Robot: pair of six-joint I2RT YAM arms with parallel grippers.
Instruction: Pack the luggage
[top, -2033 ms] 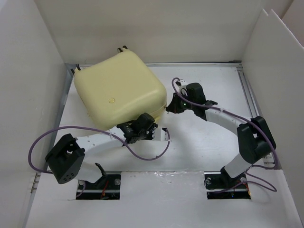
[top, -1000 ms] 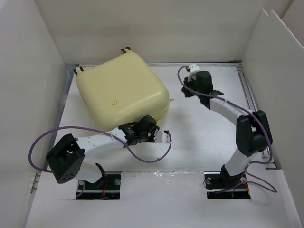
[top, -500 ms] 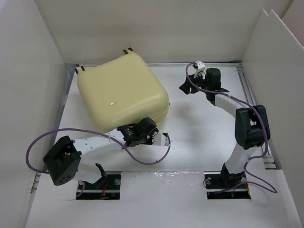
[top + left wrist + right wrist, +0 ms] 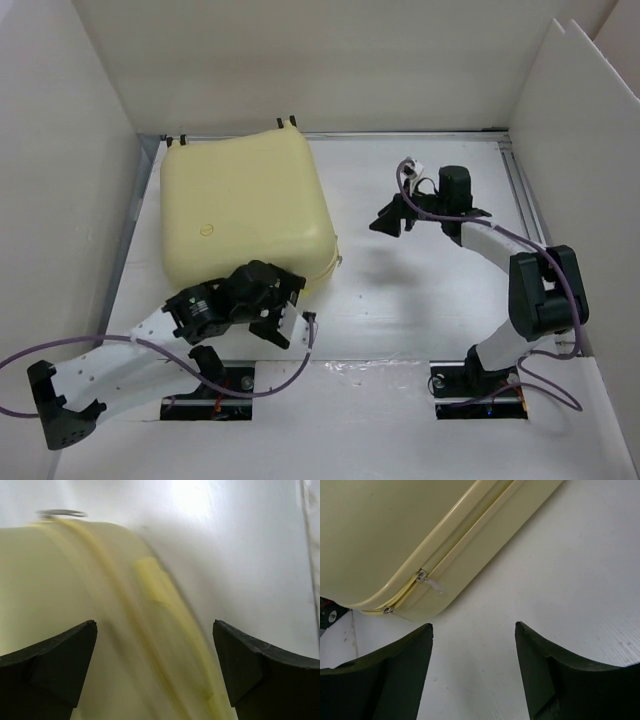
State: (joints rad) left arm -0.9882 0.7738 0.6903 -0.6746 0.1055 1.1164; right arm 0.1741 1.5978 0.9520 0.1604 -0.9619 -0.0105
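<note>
Both grippers gape empty. The luggage (image 4: 240, 210), likely rigid and slick, spans the left gripper (image 4: 154, 630) fingers; the zipper pull (image 4: 434, 585) ahead of the right gripper (image 4: 473, 630) looks graspable.

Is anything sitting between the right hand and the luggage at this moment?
Nothing visible. Only bare white table lies between the open right hand and the closed luggage. The right wrist view shows the zipper pull on the luggage's side unobstructed.

Smooth pale-yellow hard plastic luggage (image 4: 243, 205); matt white table (image 4: 420, 290).
</note>
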